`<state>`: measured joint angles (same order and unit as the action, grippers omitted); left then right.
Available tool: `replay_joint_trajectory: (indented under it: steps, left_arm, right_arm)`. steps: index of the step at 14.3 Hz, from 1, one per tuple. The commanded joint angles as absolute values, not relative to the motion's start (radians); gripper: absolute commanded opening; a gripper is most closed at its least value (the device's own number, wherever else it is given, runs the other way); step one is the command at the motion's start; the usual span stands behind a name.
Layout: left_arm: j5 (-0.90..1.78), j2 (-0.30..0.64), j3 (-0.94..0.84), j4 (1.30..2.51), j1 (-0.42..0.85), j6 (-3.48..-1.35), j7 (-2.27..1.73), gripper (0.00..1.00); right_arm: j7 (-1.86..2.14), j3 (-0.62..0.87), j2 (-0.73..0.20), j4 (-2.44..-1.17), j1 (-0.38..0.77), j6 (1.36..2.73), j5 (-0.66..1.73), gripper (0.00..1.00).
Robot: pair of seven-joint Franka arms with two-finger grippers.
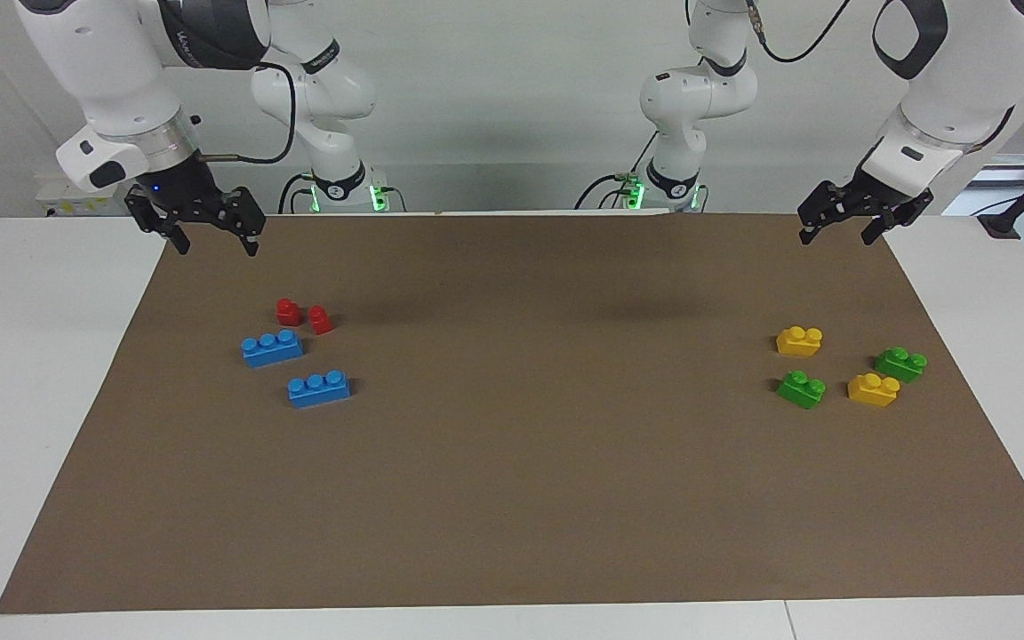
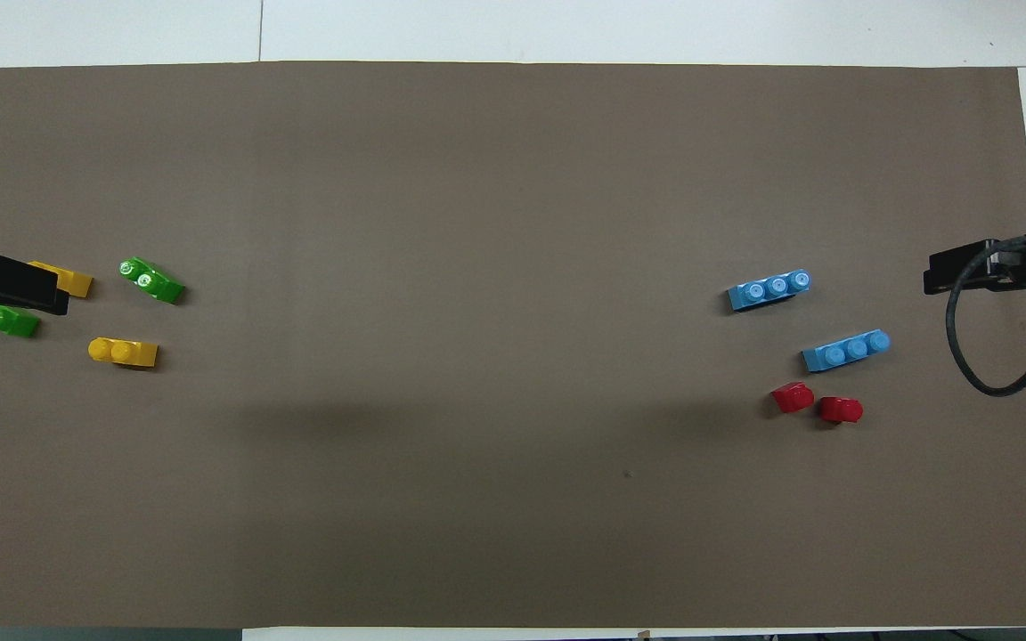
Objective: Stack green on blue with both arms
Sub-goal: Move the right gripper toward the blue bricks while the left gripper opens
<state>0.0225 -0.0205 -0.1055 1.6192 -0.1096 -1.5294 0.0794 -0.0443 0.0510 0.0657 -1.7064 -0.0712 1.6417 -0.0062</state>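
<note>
Two green bricks (image 1: 801, 389) (image 1: 900, 364) lie on the brown mat (image 1: 512, 498) toward the left arm's end; they also show in the overhead view (image 2: 151, 279) (image 2: 10, 320). Two blue bricks (image 1: 272, 348) (image 1: 319, 388) lie toward the right arm's end, and show in the overhead view (image 2: 845, 350) (image 2: 769, 289). My left gripper (image 1: 839, 235) hangs open and empty high over the mat at its own end. In the overhead view it (image 2: 19, 287) partly covers one green brick. My right gripper (image 1: 215, 243) hangs open and empty over the mat at its end, clear of the blue bricks.
Two yellow bricks (image 1: 799, 340) (image 1: 873, 389) lie among the green ones. Two small red pieces (image 1: 289, 311) (image 1: 321, 319) lie nearer to the robots than the blue bricks. White table (image 1: 41, 373) surrounds the mat.
</note>
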Motion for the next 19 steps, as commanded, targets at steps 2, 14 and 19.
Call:
replay_joint_trajectory:
  steps: [2, 14, 19]
  left_arm:
    - [0.035, -0.037, -0.1, 1.623, -0.109, -1.52, 0.095, 1.0]
    - [0.037, -0.046, -0.097, 1.64, -0.118, -1.52, 0.066, 1.0]
    - [0.04, -0.101, -0.098, 1.781, -0.121, -1.659, -0.189, 1.0]
  right_arm:
    - [-0.055, 0.054, 0.071, -1.72, -0.075, 1.635, -0.026, 1.0]
    - [-0.432, 0.051, -0.043, -1.743, -0.09, 1.811, 0.059, 0.99]
    - [-1.05, 0.051, -0.112, -1.727, -0.075, 1.832, 0.257, 0.99]
